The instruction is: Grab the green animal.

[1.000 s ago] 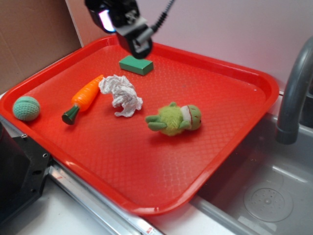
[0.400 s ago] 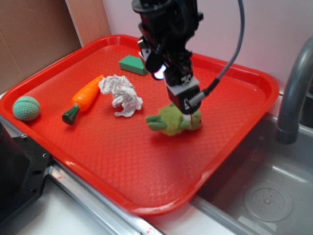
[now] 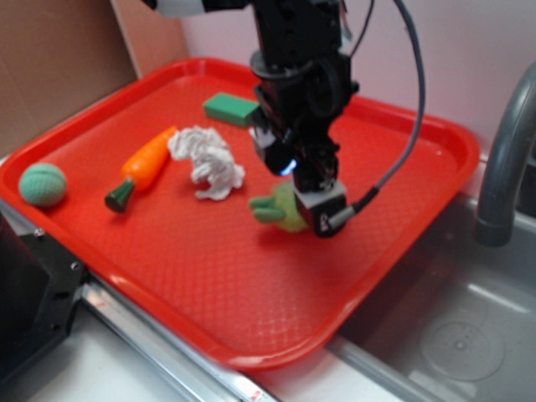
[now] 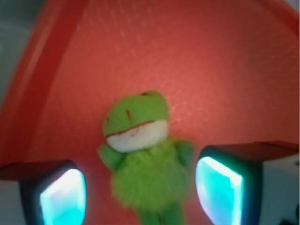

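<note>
We held our pincer (image 4: 140, 187) apart, straddling the frog (image 4: 143, 164) at the frame's lower middle; next we needed to lower and clamp.

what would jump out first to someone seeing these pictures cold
The black arm reaching down over the middle of the bright red tray, with its claw low over the green animal. In the wrist view the animal lies between the two glowing cyan fingers, spread wide on either side and not touching it. Farther left on the tray lie a crumpled white cloth, an orange toy carrot and a teal ball.
</note>
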{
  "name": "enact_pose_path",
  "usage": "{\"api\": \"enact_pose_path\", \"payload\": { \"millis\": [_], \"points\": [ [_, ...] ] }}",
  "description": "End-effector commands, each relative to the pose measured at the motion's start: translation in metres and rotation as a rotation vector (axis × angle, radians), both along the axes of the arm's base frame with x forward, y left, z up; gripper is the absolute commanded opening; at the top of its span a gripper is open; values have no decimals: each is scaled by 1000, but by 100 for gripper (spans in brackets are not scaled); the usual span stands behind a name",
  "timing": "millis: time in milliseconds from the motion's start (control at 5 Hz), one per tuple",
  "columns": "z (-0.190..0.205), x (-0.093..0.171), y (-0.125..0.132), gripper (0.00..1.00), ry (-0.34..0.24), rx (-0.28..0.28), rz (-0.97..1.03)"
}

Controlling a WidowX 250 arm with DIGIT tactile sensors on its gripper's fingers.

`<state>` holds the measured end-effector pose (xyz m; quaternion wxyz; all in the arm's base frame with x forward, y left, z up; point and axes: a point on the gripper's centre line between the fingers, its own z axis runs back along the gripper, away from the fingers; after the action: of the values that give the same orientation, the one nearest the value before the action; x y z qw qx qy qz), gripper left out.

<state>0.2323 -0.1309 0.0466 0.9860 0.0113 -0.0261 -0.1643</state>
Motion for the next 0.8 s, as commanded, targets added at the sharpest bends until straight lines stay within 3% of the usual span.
{"api": "enact_pose_path", "payload": {
  "millis": [0,200,400,600],
  "points": [
    [-16,9,-1,100,15,0,-4],
    [-21,13,3,0,20,18,28],
    [-14,16,12,0,25,7,61],
    [13,15,23,0,76,12,108]
  ]
}}
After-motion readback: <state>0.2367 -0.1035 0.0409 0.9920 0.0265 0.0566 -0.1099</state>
